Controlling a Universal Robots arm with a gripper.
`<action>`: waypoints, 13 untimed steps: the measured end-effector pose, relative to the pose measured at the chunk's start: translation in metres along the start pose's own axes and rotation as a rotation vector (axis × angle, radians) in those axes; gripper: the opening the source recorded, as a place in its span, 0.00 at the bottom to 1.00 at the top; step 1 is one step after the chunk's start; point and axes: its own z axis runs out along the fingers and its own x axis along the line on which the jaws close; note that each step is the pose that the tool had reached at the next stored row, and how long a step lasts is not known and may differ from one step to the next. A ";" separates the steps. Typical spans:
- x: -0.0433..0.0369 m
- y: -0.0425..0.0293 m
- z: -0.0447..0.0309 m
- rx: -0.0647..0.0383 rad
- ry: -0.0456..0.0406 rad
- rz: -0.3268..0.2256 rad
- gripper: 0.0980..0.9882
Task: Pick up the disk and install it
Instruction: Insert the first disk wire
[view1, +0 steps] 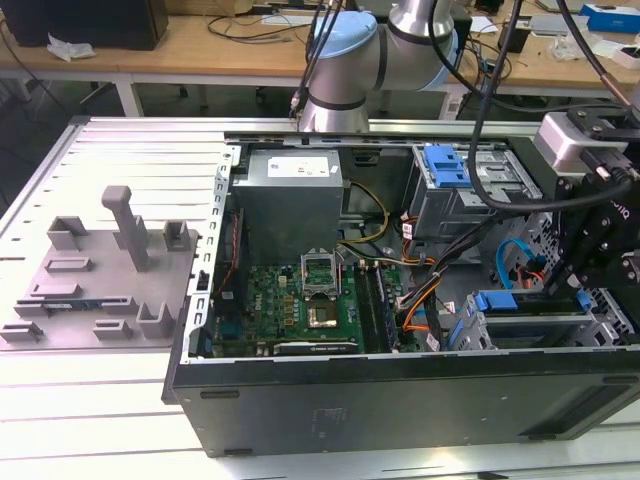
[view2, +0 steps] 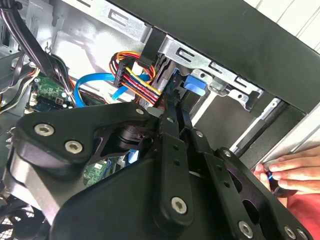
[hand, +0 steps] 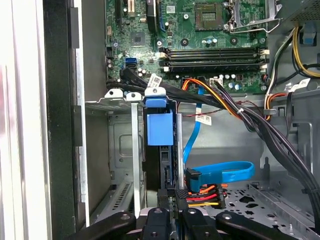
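Gripper (hand: 170, 207) w/ fingers pressed together over the drive cage (hand: 125, 150), the disk (hand: 161, 131) seated upright in cage slot, inside open PC case (view1: 400, 400), a person's hand (view2: 290, 172) beside case.

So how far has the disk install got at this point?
Done: pickup looks finished, since the disk with its blue rail stands in the drive cage inside the open case. In hand: the pincer is right at the disk's edge in the bay; its grip cannot be made out. Left: whether the disk is fully seated cannot be confirmed.
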 end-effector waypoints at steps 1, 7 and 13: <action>0.0000 0.0000 0.0003 0.000 -0.0001 0.000 0.07; -0.0001 0.0000 0.0022 0.000 0.0002 0.000 0.07; 0.0003 0.0000 0.0038 0.000 0.0002 0.000 0.07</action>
